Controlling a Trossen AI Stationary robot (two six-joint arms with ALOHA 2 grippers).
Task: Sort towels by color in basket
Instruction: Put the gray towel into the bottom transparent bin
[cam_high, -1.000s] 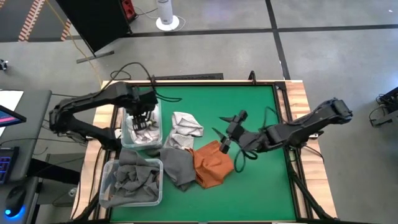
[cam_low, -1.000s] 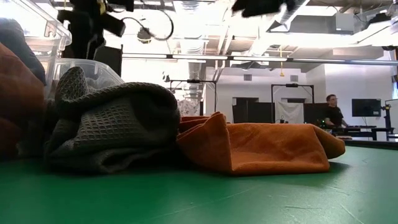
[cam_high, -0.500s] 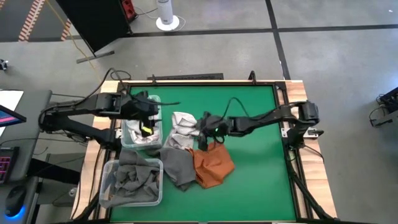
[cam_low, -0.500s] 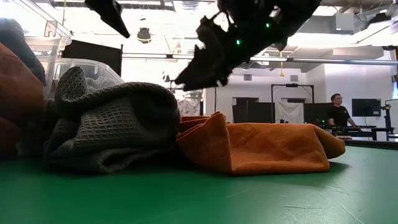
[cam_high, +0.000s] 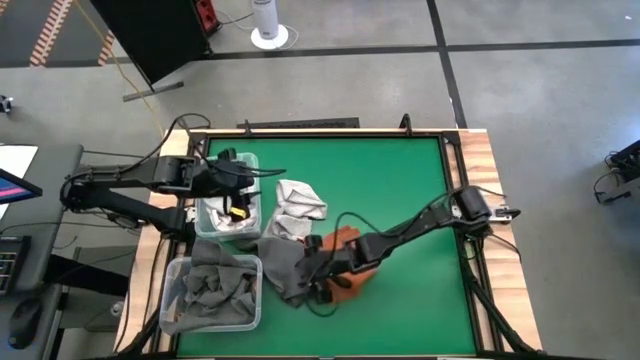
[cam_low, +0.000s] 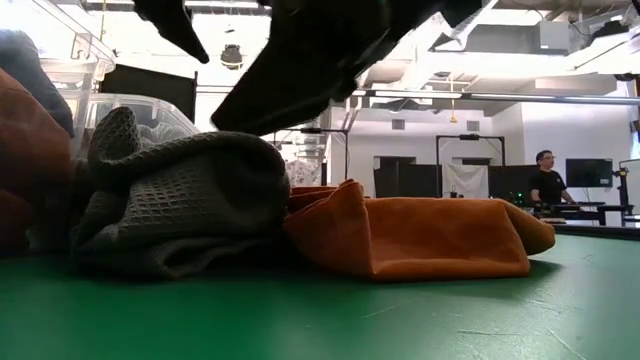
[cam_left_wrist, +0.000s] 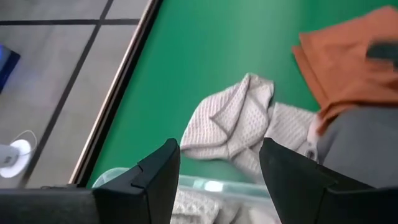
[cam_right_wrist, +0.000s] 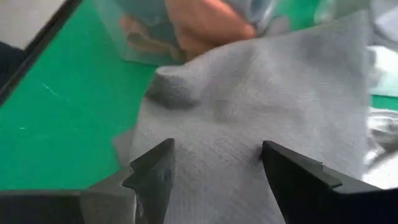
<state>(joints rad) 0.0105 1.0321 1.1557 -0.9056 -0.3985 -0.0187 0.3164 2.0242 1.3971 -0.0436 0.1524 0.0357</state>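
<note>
The right gripper (cam_right_wrist: 214, 171), jaws apart and empty, is poised just above the loose dark grey waffle-weave towel (cam_high: 285, 265) lying beside the rust-orange cloth (cam_high: 350, 240); descent and closure are judged next, while the left gripper (cam_left_wrist: 217, 180), jaws apart, waits over the clear plastic bin (cam_high: 205, 215).

Grey towel (cam_high: 285, 268), rust-orange towel (cam_high: 345, 262), white waffle-textured towel (cam_high: 297, 206).

No readable text, labels, brands, numbers or signs anywhere. Nothing legible on the towels, the bins, the arms or the worktop. Screens in the room behind show no characters that can be made out.
</note>
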